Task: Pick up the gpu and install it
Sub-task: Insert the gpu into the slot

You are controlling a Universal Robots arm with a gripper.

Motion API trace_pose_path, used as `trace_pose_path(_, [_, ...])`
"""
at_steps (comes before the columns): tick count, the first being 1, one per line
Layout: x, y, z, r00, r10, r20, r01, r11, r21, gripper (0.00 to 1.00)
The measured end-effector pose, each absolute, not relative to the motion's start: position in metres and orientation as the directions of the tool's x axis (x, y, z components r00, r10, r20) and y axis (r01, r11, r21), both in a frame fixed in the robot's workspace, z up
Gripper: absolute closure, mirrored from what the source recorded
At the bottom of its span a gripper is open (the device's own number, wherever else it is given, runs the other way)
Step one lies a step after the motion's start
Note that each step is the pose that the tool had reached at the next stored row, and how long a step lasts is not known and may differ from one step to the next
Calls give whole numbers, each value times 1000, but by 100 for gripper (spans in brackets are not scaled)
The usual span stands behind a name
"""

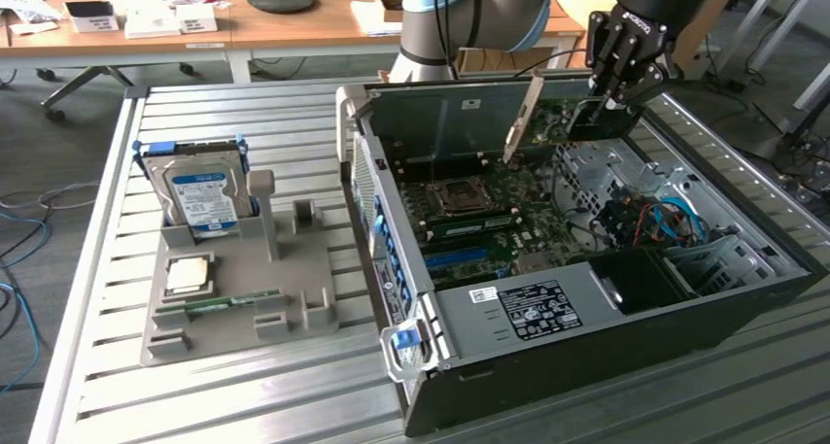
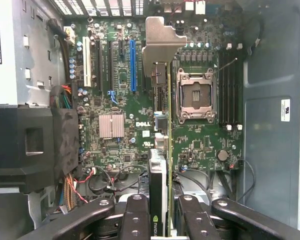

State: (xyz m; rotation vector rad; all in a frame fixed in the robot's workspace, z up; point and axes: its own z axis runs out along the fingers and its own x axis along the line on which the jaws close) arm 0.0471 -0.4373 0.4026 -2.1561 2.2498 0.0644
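In the exterior view, the gripper (image 1: 620,92) is clenching the gpu (image 1: 584,123), which is hanging tilted over the open case (image 1: 726,318), above the motherboard (image 1: 519,225). Well apart, at the exterior view's left, a hard drive (image 1: 201,191) is standing upright in a grey holder (image 1: 298,308).

In the wrist view, the fingers (image 2: 137,215) are pinching the gpu (image 2: 159,180) edge-on, its bracket (image 2: 162,40) lying over the board between the blue slot (image 2: 132,65) and the socket (image 2: 196,95)
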Motion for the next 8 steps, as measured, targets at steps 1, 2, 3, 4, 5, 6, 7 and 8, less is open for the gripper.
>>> trace_pose_path(1, [47,-437,403,-43,-998,-46,-999,42,13,73])
trace_pose_path(2, [47,-437,403,-43,-998,-46,-999,42,13,73])
trace_pose_path(3, [46,-437,403,-43,-998,-46,-999,42,13,73])
trace_pose_path(4, [45,-437,403,-43,-998,-47,-999,42,12,73])
trace_pose_path(5, [43,-437,403,-43,-998,-46,-999,42,12,73])
trace_pose_path(6, [41,-437,403,-43,-998,-46,-999,42,11,73])
trace_pose_path(7, [40,-437,403,-43,-998,-47,-999,42,11,73])
trace_pose_path(8, [38,-437,403,-43,-998,-47,-999,42,11,73])
